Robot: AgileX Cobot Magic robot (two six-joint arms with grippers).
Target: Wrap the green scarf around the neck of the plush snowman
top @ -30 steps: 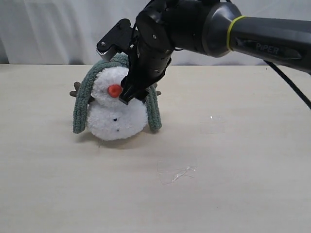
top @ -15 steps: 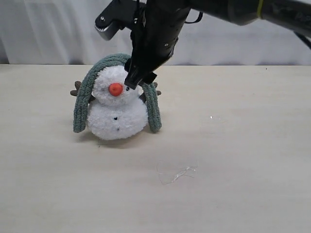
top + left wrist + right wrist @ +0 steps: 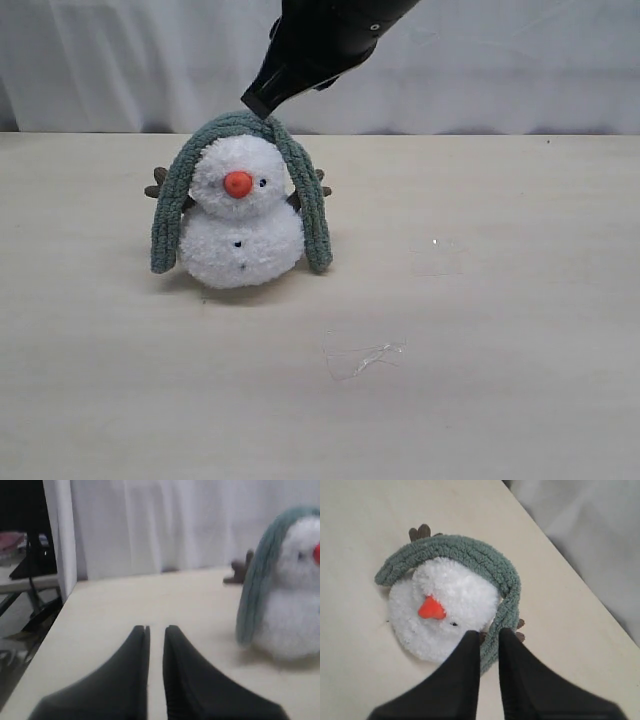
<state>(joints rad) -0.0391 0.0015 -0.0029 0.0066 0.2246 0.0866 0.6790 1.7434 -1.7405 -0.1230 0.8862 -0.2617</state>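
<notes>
The plush snowman [image 3: 240,240] stands upright on the table, orange nose facing the camera. The green scarf [image 3: 312,215] is draped over the top of its head like an arch, both ends hanging down its sides to the table; the neck shows bare white. My right gripper [image 3: 257,104] hovers just above the scarf's top, its fingers nearly together and holding nothing. From the right wrist, the gripper [image 3: 489,632] looks down on the snowman [image 3: 450,597] and scarf [image 3: 485,560]. My left gripper [image 3: 156,628] is held well above the table, nearly shut and empty, left of the snowman [image 3: 295,610] and scarf [image 3: 260,575].
A small scrap of clear film [image 3: 365,358] lies on the table in front of the snowman, to its right. A white curtain [image 3: 500,70] hangs behind the table. The table's edge [image 3: 55,625] drops off beside my left gripper.
My right gripper has risen from beside the snowman's neck to above its head. The scarf and snowman stay where they were.
</notes>
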